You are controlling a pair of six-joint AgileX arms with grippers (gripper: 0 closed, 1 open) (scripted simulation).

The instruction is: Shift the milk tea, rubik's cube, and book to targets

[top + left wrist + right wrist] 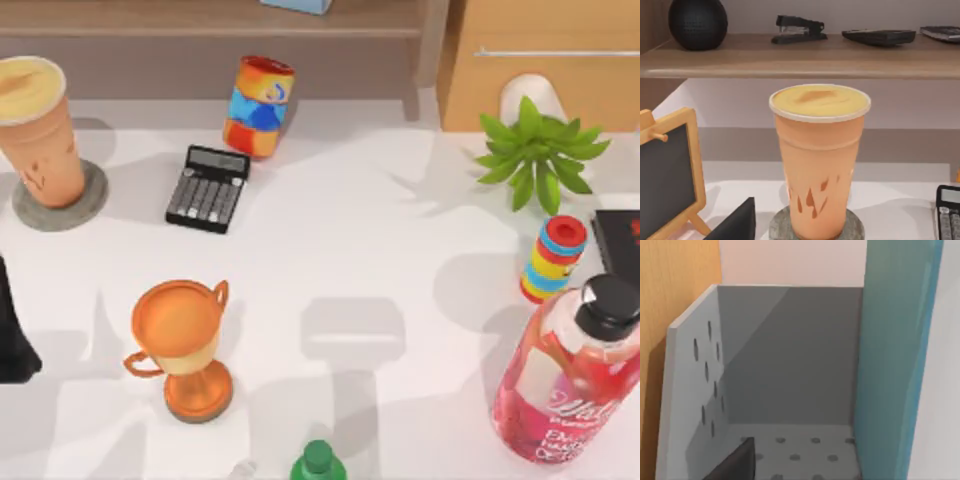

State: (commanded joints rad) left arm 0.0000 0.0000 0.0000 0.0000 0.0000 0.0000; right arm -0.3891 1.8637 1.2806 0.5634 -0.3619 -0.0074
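Observation:
The milk tea (38,130), a tall orange-tan cup with a creamy top, stands upright on the grey round disc target (90,200) at the table's far left. My left arm (12,335) is at the left edge, in front of the cup. One dark finger (735,222) of my open left gripper shows short of the milk tea (817,165), apart from it. The light-blue book (297,5) is on the back shelf. It stands upright (895,365) beside a grey perforated holder (700,390). A finger (735,462) of my open right gripper is close by, holding nothing. The black slab target (622,235) lies at the right edge. The rubik's cube is out of view.
A black calculator (208,188) and a striped can (259,105) sit behind the middle. An orange trophy (185,345) stands front left. To the right are a plant (535,150), a ring stack (553,258) and a pink bottle (570,375). A green cap (318,460) is at the front.

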